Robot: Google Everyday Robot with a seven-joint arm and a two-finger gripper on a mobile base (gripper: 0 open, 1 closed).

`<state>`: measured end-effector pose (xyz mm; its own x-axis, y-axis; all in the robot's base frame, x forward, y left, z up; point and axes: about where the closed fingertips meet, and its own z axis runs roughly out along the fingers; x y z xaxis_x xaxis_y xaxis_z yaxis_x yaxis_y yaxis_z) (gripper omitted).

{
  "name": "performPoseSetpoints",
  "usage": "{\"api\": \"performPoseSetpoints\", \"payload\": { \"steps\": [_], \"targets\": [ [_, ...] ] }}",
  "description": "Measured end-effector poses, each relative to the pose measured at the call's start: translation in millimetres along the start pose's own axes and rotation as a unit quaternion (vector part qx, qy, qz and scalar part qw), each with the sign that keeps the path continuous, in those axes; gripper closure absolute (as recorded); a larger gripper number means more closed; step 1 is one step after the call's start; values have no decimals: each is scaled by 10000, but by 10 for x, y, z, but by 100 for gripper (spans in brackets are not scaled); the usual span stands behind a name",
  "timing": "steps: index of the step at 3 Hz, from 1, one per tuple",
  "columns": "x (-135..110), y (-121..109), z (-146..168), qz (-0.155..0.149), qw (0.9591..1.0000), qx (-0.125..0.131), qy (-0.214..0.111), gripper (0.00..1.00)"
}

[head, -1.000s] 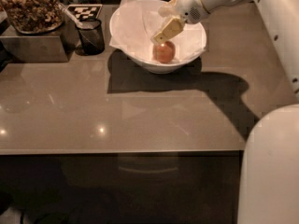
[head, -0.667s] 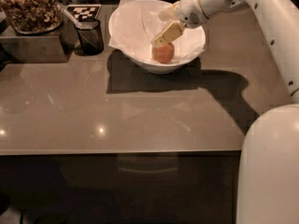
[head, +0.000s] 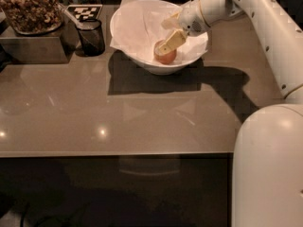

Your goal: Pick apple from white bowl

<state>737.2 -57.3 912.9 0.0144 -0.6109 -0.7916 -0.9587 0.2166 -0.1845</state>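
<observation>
The apple (head: 166, 56) is small, round and reddish-orange. It lies in the white bowl (head: 137, 56) on white paper whose corners stick up. The bowl stands at the back of the grey counter. My gripper (head: 167, 33) reaches into the bowl from the right, just above the apple. It is open, with one yellowish finger (head: 173, 40) over the apple's top and the other further back. The apple's upper part is hidden behind the near finger. I cannot tell if the finger touches it.
A small dark cup (head: 91, 36) stands left of the bowl. A container of brown snacks (head: 29, 6) on a metal box and a black-and-white tag (head: 85, 12) are at the back left. The counter's front edge (head: 118, 153) runs across. My white arm and body (head: 270, 160) fill the right side.
My gripper has moved a little down and left inside the bowl, closer to the apple. The apple and bowl have stayed in place.
</observation>
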Motion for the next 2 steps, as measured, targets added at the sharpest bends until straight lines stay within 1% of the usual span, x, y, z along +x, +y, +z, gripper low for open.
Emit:
{"api": "performPoseSetpoints", "payload": {
  "steps": [1, 2],
  "targets": [
    [85, -16, 69, -18, 9999, -100, 67, 24],
    [160, -7, 207, -22, 9996, -273, 98, 25]
  ]
}}
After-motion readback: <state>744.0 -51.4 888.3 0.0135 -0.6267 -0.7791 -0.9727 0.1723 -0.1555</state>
